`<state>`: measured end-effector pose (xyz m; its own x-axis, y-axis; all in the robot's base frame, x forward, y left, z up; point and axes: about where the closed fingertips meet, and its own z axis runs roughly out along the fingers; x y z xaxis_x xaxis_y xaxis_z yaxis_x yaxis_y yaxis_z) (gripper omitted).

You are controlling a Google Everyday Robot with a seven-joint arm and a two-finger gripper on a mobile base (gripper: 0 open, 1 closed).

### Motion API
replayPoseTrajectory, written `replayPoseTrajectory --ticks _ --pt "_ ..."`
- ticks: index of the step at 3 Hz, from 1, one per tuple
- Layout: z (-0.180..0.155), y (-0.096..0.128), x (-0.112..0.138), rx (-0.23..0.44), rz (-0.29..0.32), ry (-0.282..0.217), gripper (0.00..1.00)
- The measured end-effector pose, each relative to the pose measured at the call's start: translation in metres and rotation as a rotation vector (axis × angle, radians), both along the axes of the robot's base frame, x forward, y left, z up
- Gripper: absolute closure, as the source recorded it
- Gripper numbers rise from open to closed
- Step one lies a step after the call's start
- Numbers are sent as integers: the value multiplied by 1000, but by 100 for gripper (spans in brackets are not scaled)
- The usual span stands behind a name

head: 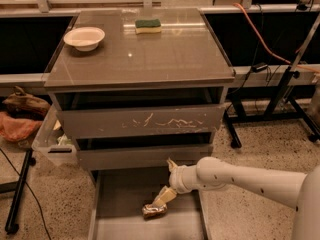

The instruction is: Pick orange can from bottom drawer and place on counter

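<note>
- Dim, warm light is falling from above, glinting on the counter (150,59)
- Dark shadow is filling the drawer gaps (140,98)
- The gripper (163,182), spread open, is catching light low over the dim bottom drawer (120,219), beside the faintly shining orange can (154,210)

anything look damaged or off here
The upper drawer has white scratches across its front, and the can in the bottom drawer looks crumpled. The pincer, open, hangs right at that can.
</note>
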<state>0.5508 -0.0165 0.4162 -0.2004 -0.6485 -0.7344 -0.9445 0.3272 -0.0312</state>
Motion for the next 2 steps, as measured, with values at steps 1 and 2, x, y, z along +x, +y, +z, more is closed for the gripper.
replayPoseTrajectory --ticks 1,2 --pt "-38 10 14 5 -47 19 0" --pt "-97 28 31 -53 -112 24 0"
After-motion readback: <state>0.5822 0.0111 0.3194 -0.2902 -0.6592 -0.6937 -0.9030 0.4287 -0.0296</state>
